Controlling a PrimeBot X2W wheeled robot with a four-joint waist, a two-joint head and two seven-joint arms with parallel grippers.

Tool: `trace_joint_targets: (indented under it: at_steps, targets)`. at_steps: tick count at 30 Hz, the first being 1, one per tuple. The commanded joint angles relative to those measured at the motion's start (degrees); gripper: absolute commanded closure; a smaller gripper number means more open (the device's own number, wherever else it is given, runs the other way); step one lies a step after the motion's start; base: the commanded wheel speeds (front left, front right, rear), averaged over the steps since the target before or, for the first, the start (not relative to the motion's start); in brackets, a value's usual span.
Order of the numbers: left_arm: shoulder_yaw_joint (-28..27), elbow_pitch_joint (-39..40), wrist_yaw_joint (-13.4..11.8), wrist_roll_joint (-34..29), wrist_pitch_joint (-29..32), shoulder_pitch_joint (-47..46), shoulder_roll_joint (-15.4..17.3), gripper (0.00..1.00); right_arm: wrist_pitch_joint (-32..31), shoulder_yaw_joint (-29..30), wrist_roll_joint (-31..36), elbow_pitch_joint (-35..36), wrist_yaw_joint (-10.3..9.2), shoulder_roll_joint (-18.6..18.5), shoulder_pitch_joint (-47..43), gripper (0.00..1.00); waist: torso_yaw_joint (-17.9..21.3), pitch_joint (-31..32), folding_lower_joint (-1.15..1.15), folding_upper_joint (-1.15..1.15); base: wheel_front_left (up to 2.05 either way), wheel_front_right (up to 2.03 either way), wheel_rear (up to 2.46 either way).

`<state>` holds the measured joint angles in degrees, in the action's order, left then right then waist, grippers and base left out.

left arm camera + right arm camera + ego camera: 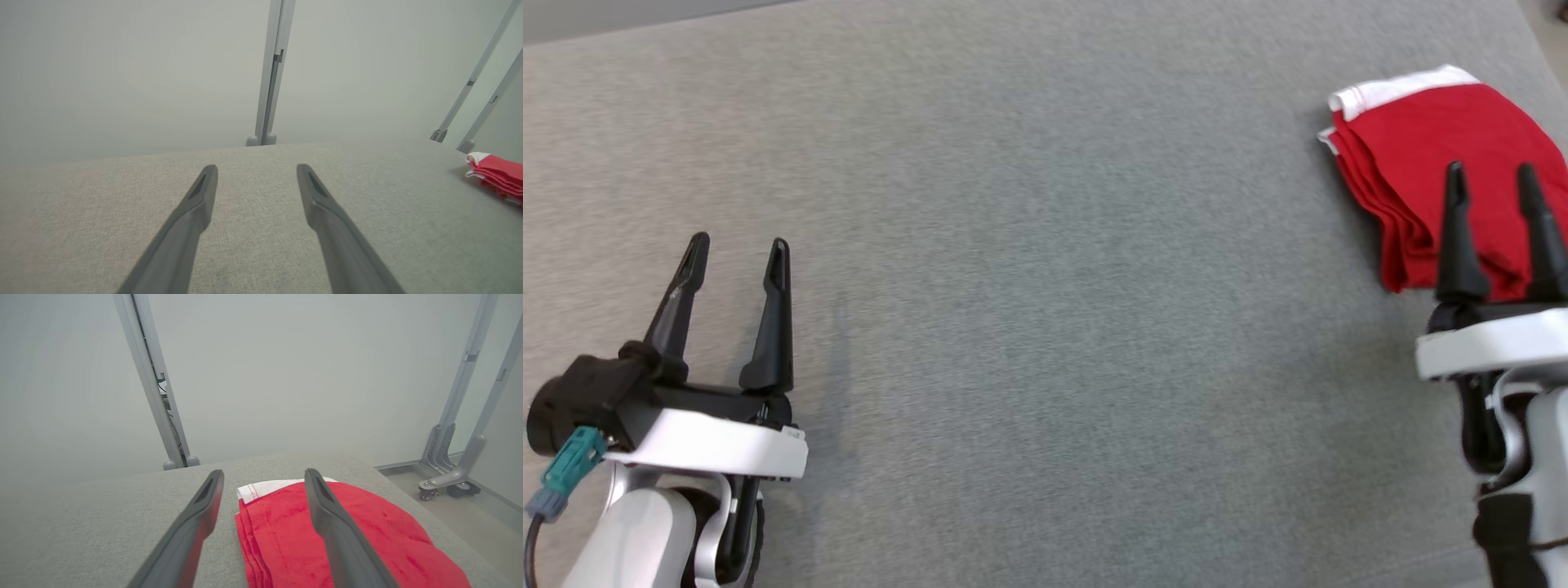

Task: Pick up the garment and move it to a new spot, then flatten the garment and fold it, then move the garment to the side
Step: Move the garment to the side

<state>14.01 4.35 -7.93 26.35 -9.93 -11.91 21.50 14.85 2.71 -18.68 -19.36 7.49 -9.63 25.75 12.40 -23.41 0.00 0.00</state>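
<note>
The garment (1445, 155) is red with a white band, folded into a compact stack at the far right of the grey padded table (1045, 245). It also shows at the right edge of the left wrist view as the garment (496, 175), and under the right fingers as the garment (367, 535). My right gripper (1490, 175) hovers over its near edge, open, with nothing between its fingers. My left gripper (739, 249) is above the table at the lower left, open and empty, far from the cloth.
Grey metal frame posts (271, 73) stand behind the table's far edge. To the right of the table the floor drops away, with a wheeled frame base (445, 486) there. The table's right edge runs close by the garment.
</note>
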Motion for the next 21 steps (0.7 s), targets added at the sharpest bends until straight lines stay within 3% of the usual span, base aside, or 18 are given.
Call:
trace_joint_targets:
  at_steps: [1,11,21]
  targets:
    - [-0.7,-0.9,-0.43,1.02,-1.02,1.17,-0.71,0.0,-0.87,0.14,1.61,3.2,0.02,1.81,-2.48,0.0,-3.88,3.27,0.0,0.0,0.0,0.0,0.0]
    - [-2.97,-4.5,-1.17,2.72,-3.45,4.3,-1.84,0.0,-4.42,-2.56,6.03,12.78,0.02,5.79,-9.38,0.0,-9.76,7.76,0.0,0.0,0.0,0.0,0.0]
    - [-1.67,-6.12,-1.66,2.34,-3.74,9.03,-2.46,0.0,-7.69,-2.93,8.25,17.31,0.02,6.52,-16.92,0.0,-10.88,14.15,0.0,0.0,0.0,0.0,0.0]
